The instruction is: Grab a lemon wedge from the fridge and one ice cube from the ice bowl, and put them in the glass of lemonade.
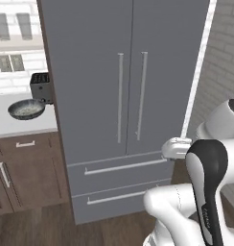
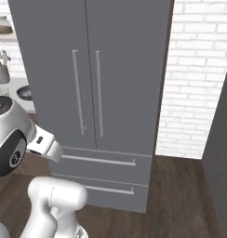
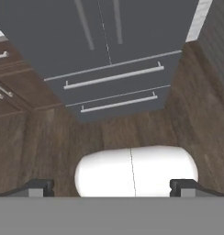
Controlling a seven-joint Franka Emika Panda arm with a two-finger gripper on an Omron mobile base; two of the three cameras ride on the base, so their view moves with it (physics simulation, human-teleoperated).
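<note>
Gripper (image 3: 112, 187) wide open, empty, above floor, fridge (image 3: 109, 41) doors closed

ice bowl (image 1: 26, 109) on counter (image 1: 23, 126), left of fridge (image 1: 123, 96)

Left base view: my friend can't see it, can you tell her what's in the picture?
A tall grey fridge stands shut, with two long bar handles and two drawers underneath. On the white counter to its left sits the round ice bowl beside a black toaster. The robot's white arm rises at the lower right.
</note>
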